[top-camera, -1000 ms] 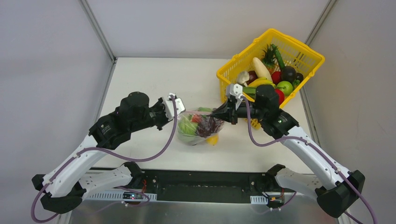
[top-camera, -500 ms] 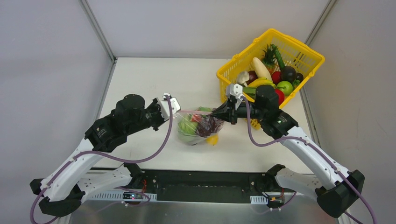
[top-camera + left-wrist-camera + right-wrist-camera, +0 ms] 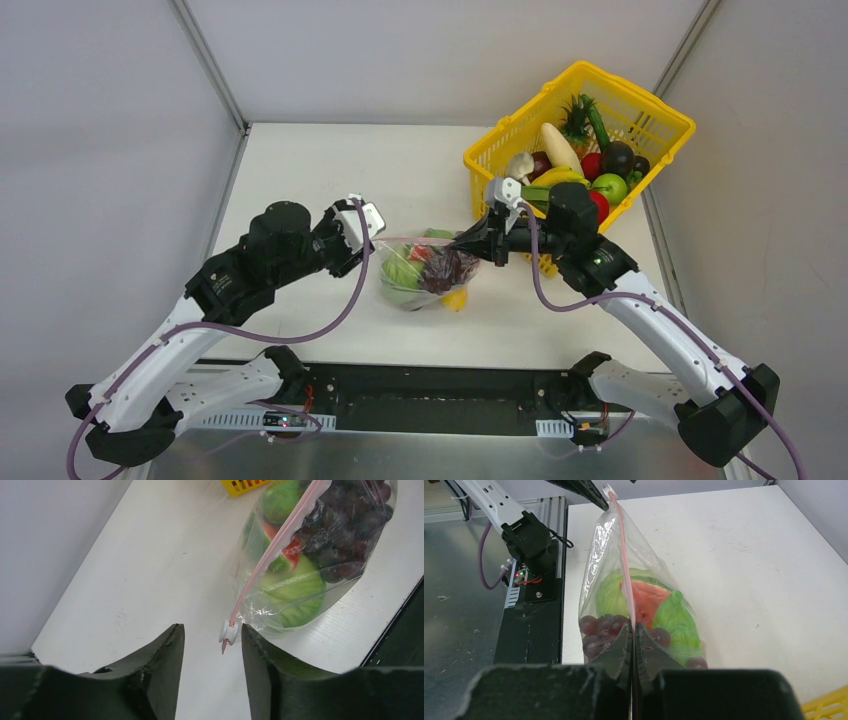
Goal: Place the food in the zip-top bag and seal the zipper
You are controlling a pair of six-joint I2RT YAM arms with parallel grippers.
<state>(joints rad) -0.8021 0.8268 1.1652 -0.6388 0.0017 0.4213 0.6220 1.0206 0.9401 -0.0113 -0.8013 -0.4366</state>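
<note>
The white surface (image 3: 300,180) carries a yellow lattice basket (image 3: 650,115) at the far right, heaped with toy produce. Just left of it and nearer, the zip-top bag (image 3: 425,272) sits between the two arms, bulging with food (image 3: 644,597): green cabbage, a red piece and dark grapes. The right tool (image 3: 632,630) is clenched on the bag's top edge, pinching the zipper (image 3: 281,545), which runs as a taut pink line towards the other arm. The left tool (image 3: 212,640) is released, with the small white slider (image 3: 228,631) at the strip's end hanging in the gap.
</note>
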